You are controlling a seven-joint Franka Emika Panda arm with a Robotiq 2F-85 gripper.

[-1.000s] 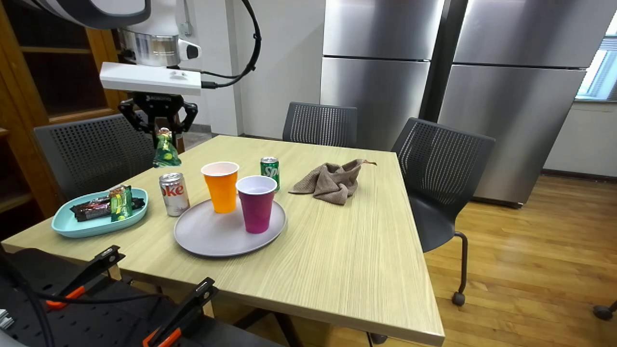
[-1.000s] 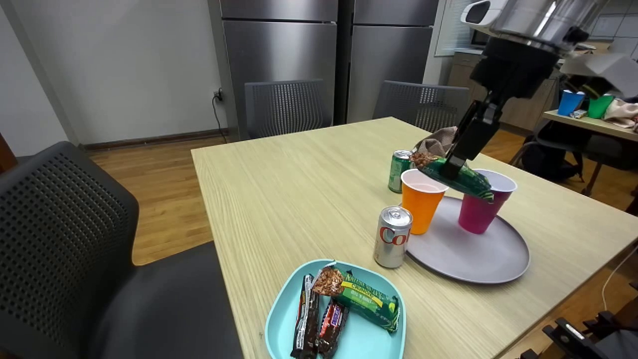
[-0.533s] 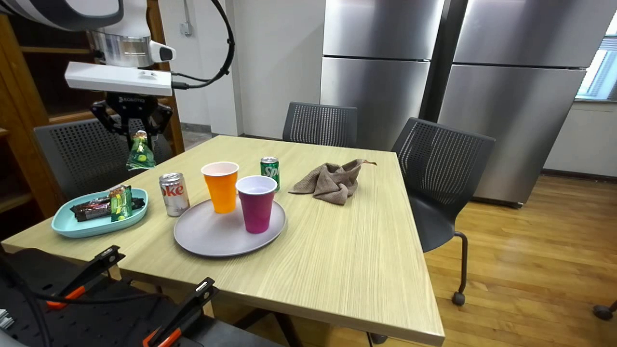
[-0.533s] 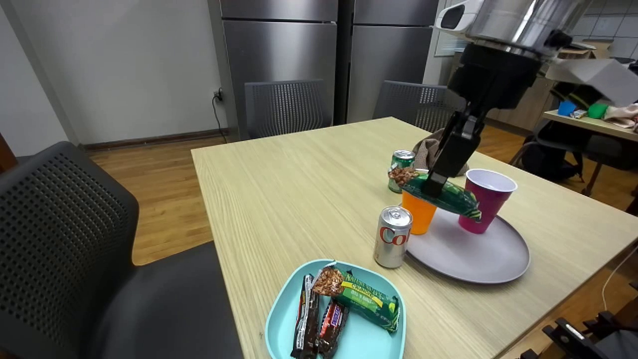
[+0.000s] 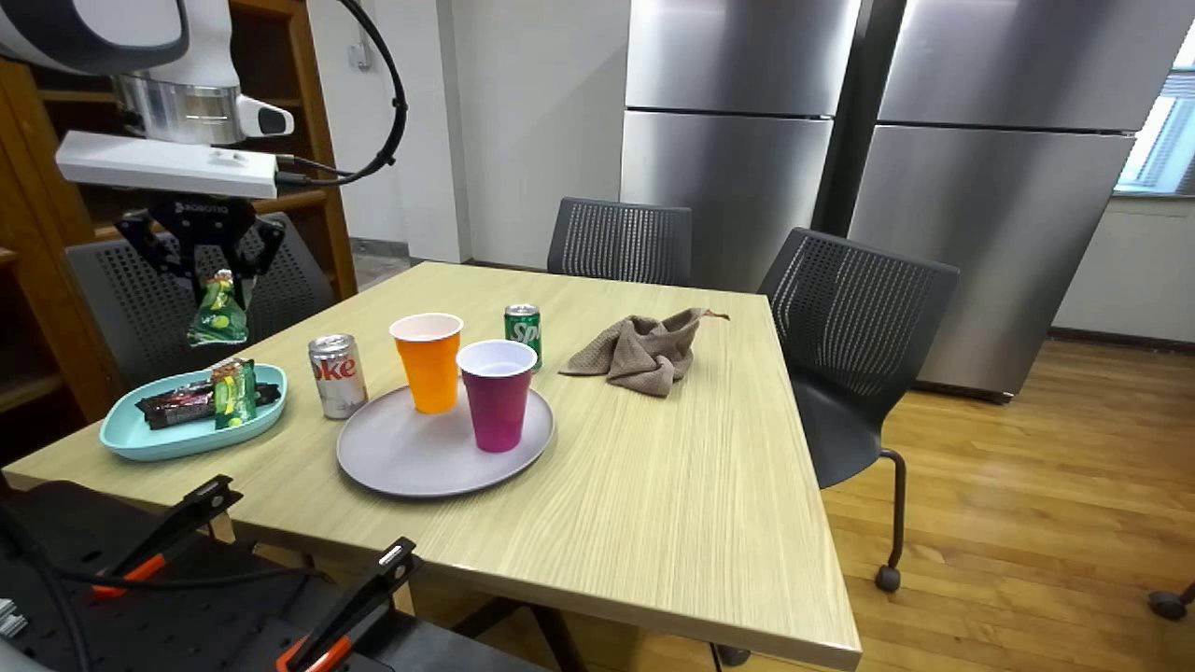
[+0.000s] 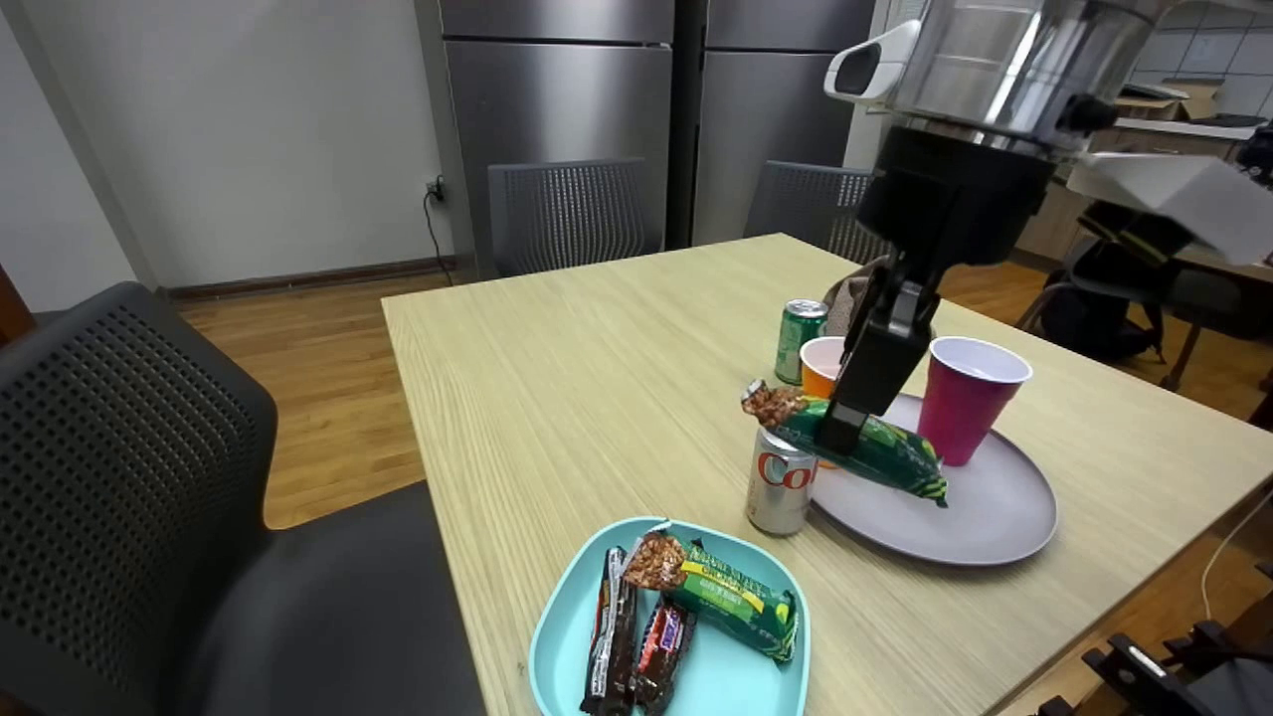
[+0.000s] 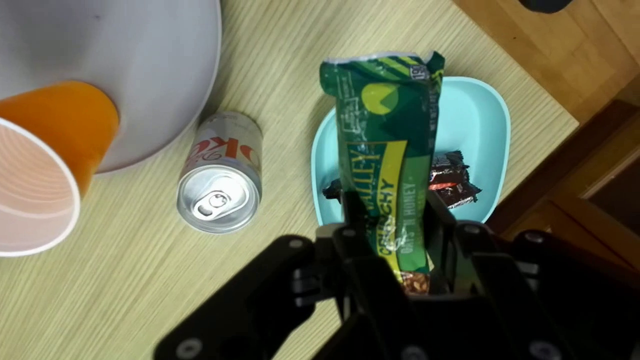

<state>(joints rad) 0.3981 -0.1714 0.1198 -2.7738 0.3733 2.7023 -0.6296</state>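
Observation:
My gripper (image 5: 221, 301) is shut on a green granola bar (image 7: 385, 125) and holds it in the air; the bar shows in both exterior views (image 5: 218, 319) (image 6: 895, 459). The fingers (image 6: 843, 428) grip it by its sides near the middle. Below, a teal tray (image 6: 741, 686) holds another green granola bar (image 6: 731, 602), a dark wrapped bar (image 6: 609, 636) and a Snickers bar (image 6: 664, 646). In the wrist view the held bar overlaps the tray (image 7: 475, 115) and hides part of it. A silver Diet Coke can (image 5: 338, 378) stands upright beside the tray.
A grey plate (image 5: 392, 462) bears an orange cup (image 5: 429, 369) and a magenta cup (image 5: 497, 406), both upright. A green Sprite can (image 5: 523, 327) stands behind them. A brown cloth (image 5: 644, 355) lies crumpled on the table (image 5: 672, 504). Chairs (image 5: 840, 317) surround the table.
My gripper, still holding the granola bar, has moved left and a little down in both exterior views, towards the teal tray. The things on the table have not moved.

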